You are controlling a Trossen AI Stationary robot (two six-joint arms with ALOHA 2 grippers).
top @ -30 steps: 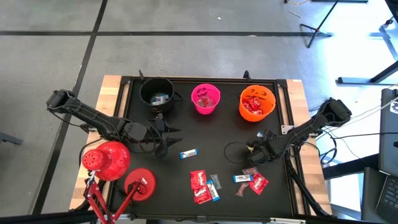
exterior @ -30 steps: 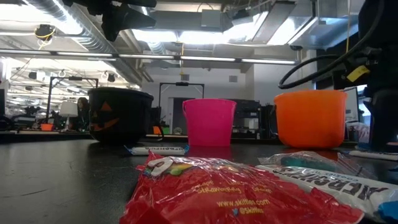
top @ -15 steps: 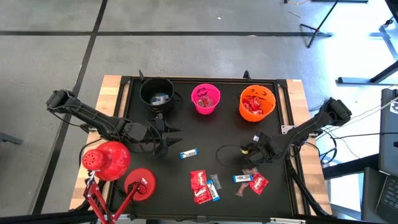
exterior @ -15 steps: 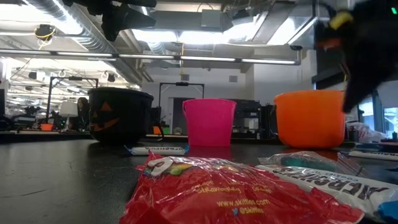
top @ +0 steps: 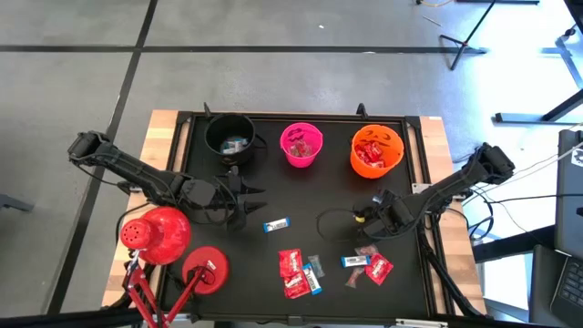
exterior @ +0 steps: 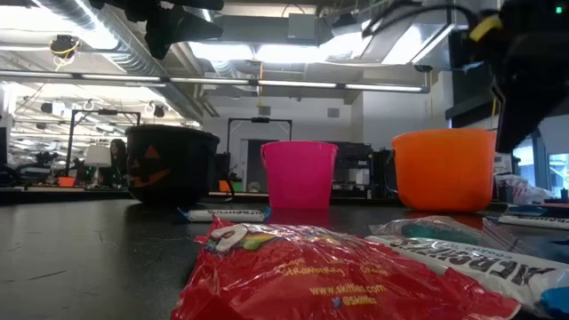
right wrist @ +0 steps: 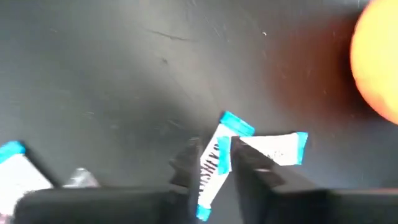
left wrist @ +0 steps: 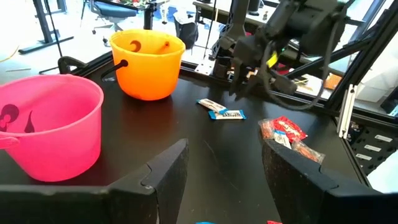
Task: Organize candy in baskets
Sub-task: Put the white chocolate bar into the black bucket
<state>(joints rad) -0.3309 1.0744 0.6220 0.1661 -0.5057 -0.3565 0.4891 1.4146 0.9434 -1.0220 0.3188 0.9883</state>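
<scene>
The right pincer hangs over the right half of the tabletop, between the orange bucket on the far side and a small scatter of sweets on the near side. In its own wrist view the two fingers are apart above a blue-and-white candy lying on the table, holding nothing; a second blue-and-white piece shows just beyond the fingers, and it too lies on the black surface.

The left pincer waits over the left half, near the black bucket, its fingers spread wide and holding nothing.

The step in hand looks like the reach: no sweet picked yet. Red wrappers fill the orange bucket and a pale piece lies in the black one, so the blue-and-white sweet likely belongs far left, a long reach across past the pink bucket. The next move calls for lowering to a blue-and-white sweet and gripping it.

Left to sort: the two blue-and-white sweets under the right pincer, one blue-and-white bar mid-tabletop, red packs and mixed pieces near the front edge.
</scene>
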